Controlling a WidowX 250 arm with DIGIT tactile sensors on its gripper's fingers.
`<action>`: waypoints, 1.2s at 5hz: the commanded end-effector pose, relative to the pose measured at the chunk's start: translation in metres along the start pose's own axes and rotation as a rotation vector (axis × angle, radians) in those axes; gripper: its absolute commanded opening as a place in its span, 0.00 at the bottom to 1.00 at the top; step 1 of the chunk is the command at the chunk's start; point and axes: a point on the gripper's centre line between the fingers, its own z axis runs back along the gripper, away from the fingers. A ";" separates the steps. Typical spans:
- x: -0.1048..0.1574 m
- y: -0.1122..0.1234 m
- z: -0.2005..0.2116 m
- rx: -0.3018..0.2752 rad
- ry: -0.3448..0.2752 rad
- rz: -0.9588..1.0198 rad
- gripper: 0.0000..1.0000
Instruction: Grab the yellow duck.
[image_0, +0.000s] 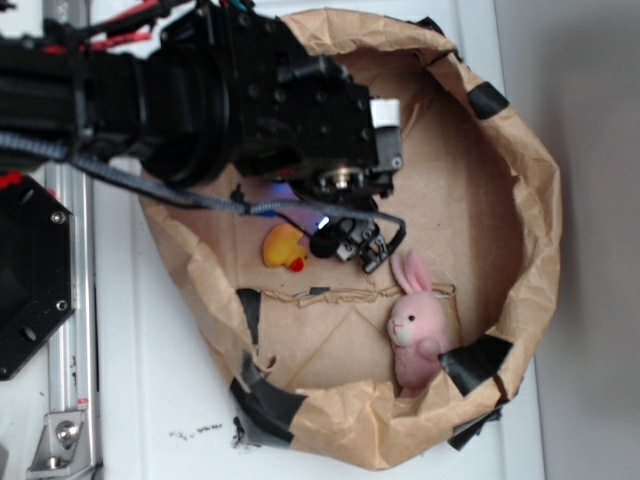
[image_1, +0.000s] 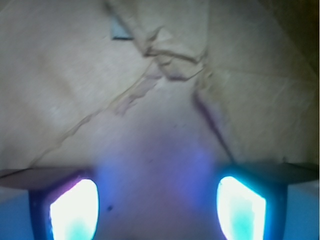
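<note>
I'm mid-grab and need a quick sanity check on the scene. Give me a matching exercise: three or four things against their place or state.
Things:
1. yellow duck
2. pink bunny
3. gripper
4. black tape patch

Places or states:
A. on the paper wall's rim, beside the bunny
B. leaning against the paper wall, ears up
C. on the paper floor, just left of the gripper in the exterior view
D. open, nothing between its fingers in the wrist view

Pairs: 1-C, 2-B, 3-D, 4-A

No readable text, labels or numbers anywhere.
</note>
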 end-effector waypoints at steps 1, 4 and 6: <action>-0.004 -0.003 0.022 -0.043 -0.069 -0.049 1.00; -0.019 0.009 0.011 -0.069 -0.003 -0.086 1.00; -0.035 -0.007 -0.011 -0.080 0.082 -0.155 0.00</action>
